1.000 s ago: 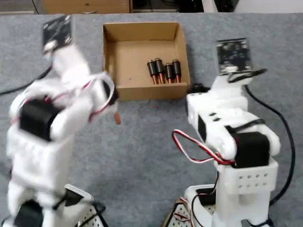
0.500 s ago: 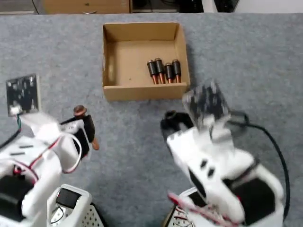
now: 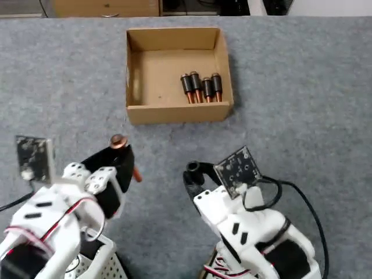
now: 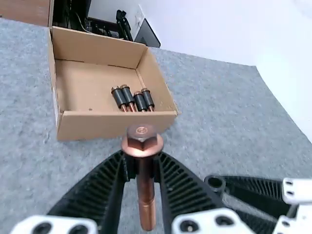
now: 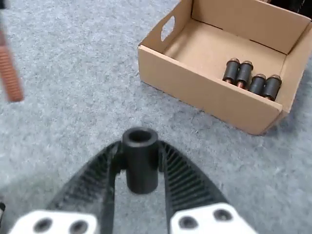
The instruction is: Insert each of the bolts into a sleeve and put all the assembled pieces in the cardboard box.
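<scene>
Bolt (image 4: 141, 178) pinched in left jaws, sleeve (image 5: 140, 165) in right jaws, unjoined; four assembled pieces (image 3: 201, 87) in cardboard box (image 3: 174, 113) ahead.

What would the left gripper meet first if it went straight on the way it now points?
Most likely the near wall of the box, straight ahead of the left gripper and its bolt; if the aim dips, the grey table would come first. Depth is unclear.

The copper-coloured threaded bolt (image 5: 9, 73) is cut off at the right wrist view's edge, its head out of frame. In the high view, a dark square circuit board (image 3: 238, 170) sits beside the fingers (image 5: 90, 187) gripping the short black cylindrical sleeve (image 5: 140, 163).
</scene>
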